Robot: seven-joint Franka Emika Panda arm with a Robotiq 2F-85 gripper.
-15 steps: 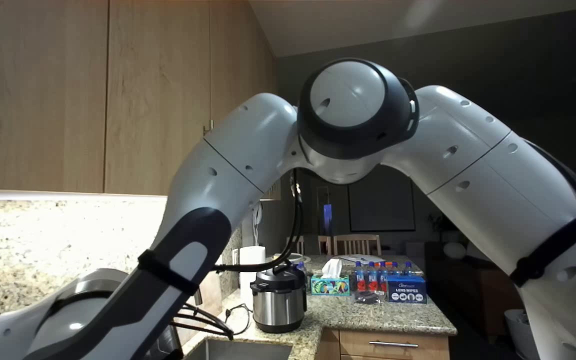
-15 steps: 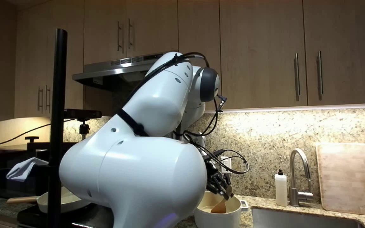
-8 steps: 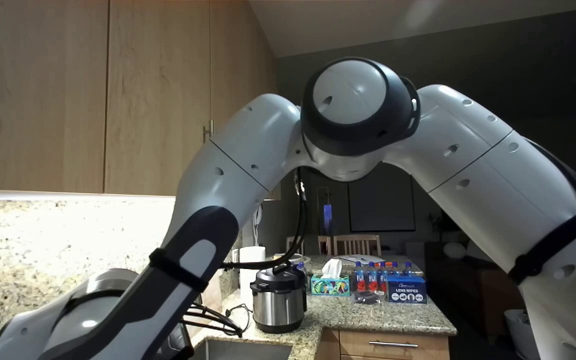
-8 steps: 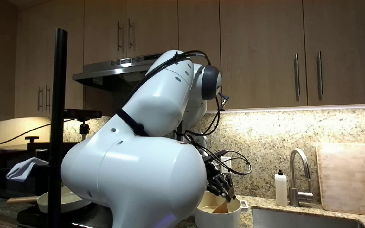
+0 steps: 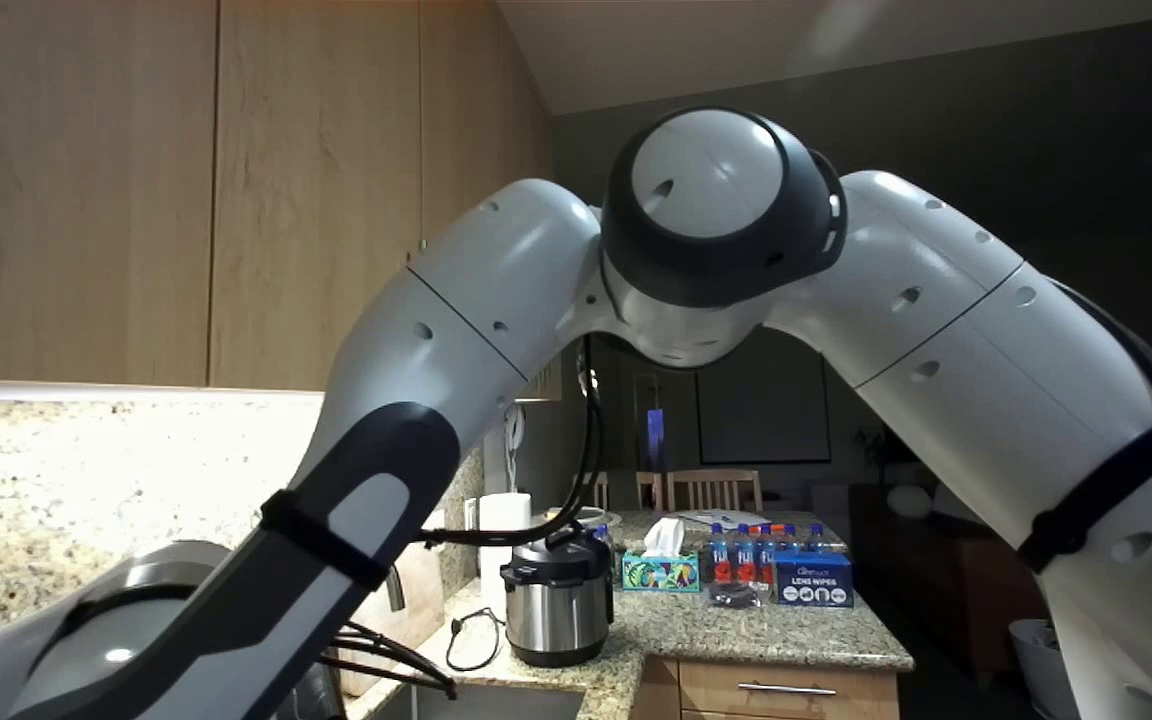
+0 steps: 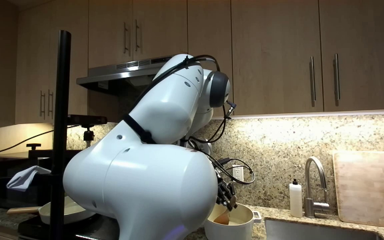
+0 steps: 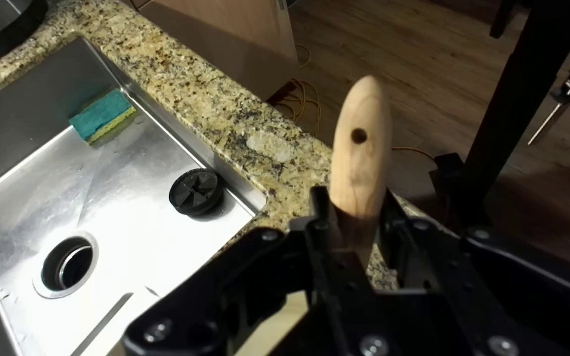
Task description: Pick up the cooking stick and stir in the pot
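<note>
Resting toward the left of an exterior view is a shallow pan (image 6: 76, 216); to its right the cooking stick (image 6: 222, 219) slants into the pot (image 6: 230, 232), broad end inside, its handle pinched in the gripper (image 7: 356, 210), with the holed tip jutting out. Farther right stand a white bottle (image 6: 295, 200), a faucet (image 6: 309, 205) and a cutting board (image 6: 370, 188).

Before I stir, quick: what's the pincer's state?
Pincer: closed, holding the cooking stick near its holed end.
</note>
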